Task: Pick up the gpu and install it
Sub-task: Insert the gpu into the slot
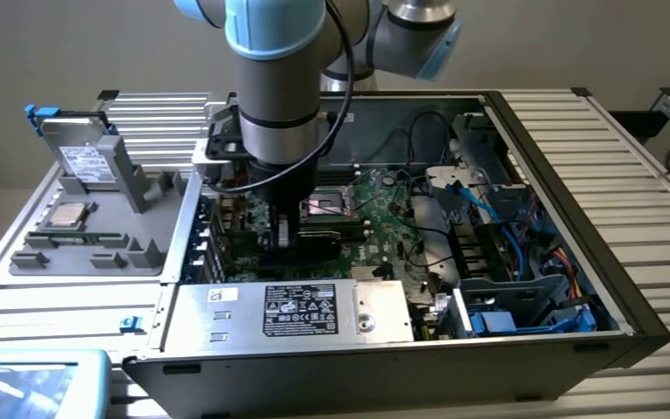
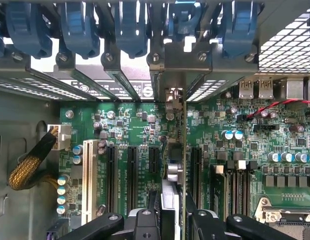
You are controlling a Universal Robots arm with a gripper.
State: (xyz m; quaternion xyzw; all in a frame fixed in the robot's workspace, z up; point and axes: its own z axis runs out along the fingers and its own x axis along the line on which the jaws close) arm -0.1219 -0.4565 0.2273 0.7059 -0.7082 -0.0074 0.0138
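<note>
A: Gripping the gpu (image 2: 173, 165) edge-on, we've got the gripper (image 2: 170, 220) clamped on its upper edge, fingers (image 2: 145, 222) either side. In the exterior view the gripper (image 1: 279, 237) is down inside the computer case (image 1: 568, 340), card near the case's rear wall, over the motherboard (image 2: 244, 150).

B: Seated?

A: Can't tell. It stands upright between the black expansion slots (image 2: 132, 172), bracket end toward the blue slot latches (image 2: 130, 25).

B: Handling?

A: We'd judge it light, stiff, fragile; hold the bare board edges, not components.

B: Obstacles?

A: Capacitors (image 2: 232, 135) and the red wire sit close; braided cable further off. On the bench's far-left corner a hard drive (image 1: 79, 153) stands in the grey holder tray (image 1: 91, 236), well apart.
</note>
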